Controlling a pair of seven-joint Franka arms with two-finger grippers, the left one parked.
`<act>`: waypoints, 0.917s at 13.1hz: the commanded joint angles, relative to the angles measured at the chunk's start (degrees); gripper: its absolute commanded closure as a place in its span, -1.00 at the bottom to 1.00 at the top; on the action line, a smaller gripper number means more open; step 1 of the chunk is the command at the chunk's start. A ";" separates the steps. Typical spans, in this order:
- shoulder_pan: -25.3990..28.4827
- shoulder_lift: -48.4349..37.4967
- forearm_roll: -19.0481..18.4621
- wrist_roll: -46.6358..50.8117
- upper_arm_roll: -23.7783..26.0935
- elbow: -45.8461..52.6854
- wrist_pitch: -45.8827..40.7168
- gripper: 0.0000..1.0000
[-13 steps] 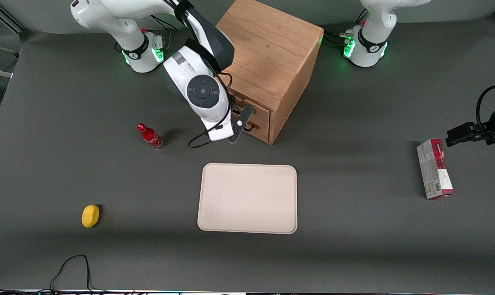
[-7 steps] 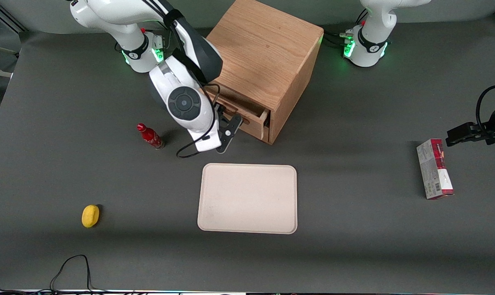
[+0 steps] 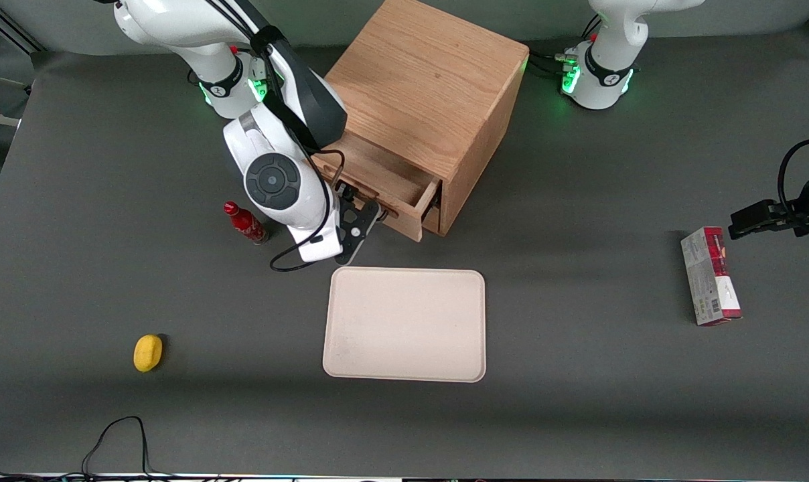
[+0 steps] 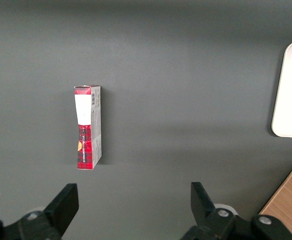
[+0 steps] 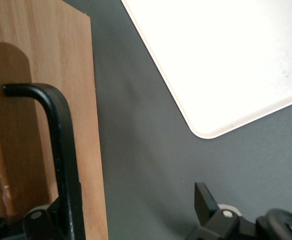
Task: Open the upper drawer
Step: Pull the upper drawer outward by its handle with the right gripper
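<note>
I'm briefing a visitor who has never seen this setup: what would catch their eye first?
First the big oak cabinet with its upper drawer pulled partly out, the gripper at the drawer's black handle. Next, the pale tray lying nearer the front camera than the cabinet. Small colour accents follow: a red bottle beside the working arm and a yellow object nearer the camera.

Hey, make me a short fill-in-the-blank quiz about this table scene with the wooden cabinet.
1. The upper drawer of the cabinet is pulled ____.
2. The gripper is at the drawer's black ____.
3. The beige tray has ____ on it.
4. The red bottle stands nearer the ____ arm's end of the table.

Missing words: open; handle; nothing; working
</note>
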 commanded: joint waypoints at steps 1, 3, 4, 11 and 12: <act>-1.16 0.86 -0.18 -2.51 0.00 1.93 0.50 -1.00; -2.04 1.83 -0.18 -2.96 0.00 3.25 0.50 -1.00; -2.65 2.44 -0.36 -3.04 0.00 3.86 0.50 -1.00; -5.82 6.84 -0.01 -4.79 0.00 9.84 0.50 -1.00; -6.34 7.19 -0.01 -5.06 0.00 10.37 0.50 -1.00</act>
